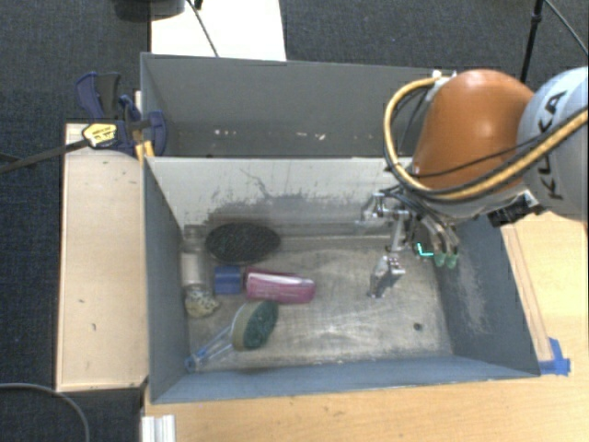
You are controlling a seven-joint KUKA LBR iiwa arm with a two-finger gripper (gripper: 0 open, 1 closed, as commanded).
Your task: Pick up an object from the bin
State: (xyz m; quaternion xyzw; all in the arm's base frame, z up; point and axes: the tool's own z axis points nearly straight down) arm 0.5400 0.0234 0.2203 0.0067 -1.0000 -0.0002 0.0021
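— Where is the tool (385,282) in the camera view?

— It hangs low over the bare grey floor of the bin (368,330), right of the middle and under the orange-covered wrist (469,127). I cannot tell whether it is apart or together.

— What lies nearest to it?

— A pink oblong piece (279,288), off to its left and well apart from it. The rest lie along the bin's left side. A blue block (227,280) sits at the pink piece's left end and a dark oval brush (242,241) above it. A green round scrubber (255,325) is below, with a pale lump (201,303) beside that.
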